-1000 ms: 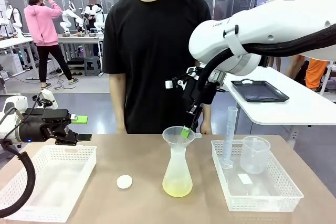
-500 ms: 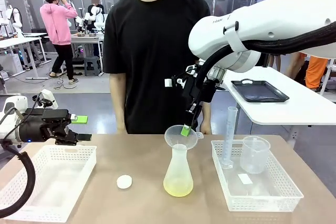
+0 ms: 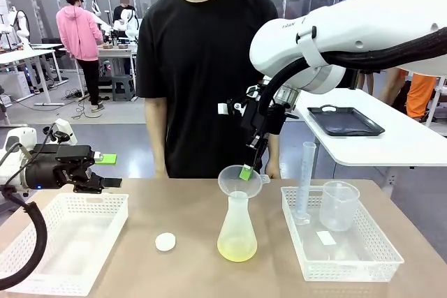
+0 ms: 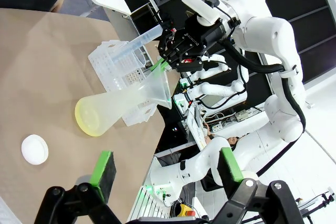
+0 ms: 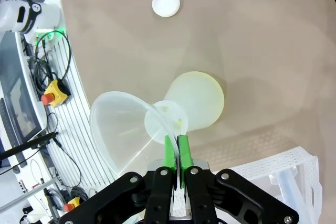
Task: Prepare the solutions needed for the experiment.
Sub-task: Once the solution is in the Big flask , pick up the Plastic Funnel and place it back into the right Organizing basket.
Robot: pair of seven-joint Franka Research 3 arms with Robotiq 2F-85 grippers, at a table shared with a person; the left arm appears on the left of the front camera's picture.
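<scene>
A frosted conical flask (image 3: 237,232) stands mid-table, with the pale yellow-green solutions (image 3: 237,248) pooled in its wide base. A clear plastic funnel (image 3: 239,181) sits tilted in the flask's neck. My right gripper (image 3: 246,171) reaches down from above and is shut on the funnel's rim. From the right wrist, the green pads (image 5: 169,148) pinch the funnel (image 5: 123,129) edge above the flask (image 5: 202,100). My left gripper (image 3: 105,169) hovers open over the left basket, holding nothing. Its view shows the open left gripper (image 4: 167,169), the flask (image 4: 113,111) and the funnel (image 4: 157,85).
A small white disc (image 3: 165,241) lies left of the flask. A white basket (image 3: 42,270) sits at the left. Another basket (image 3: 349,263) at the right holds a measuring cylinder (image 3: 305,179) and a beaker (image 3: 339,205). A person stands at the far edge.
My right gripper has risen slightly with the funnel rim, tilting the funnel a little more on the flask. The left arm has not moved.
</scene>
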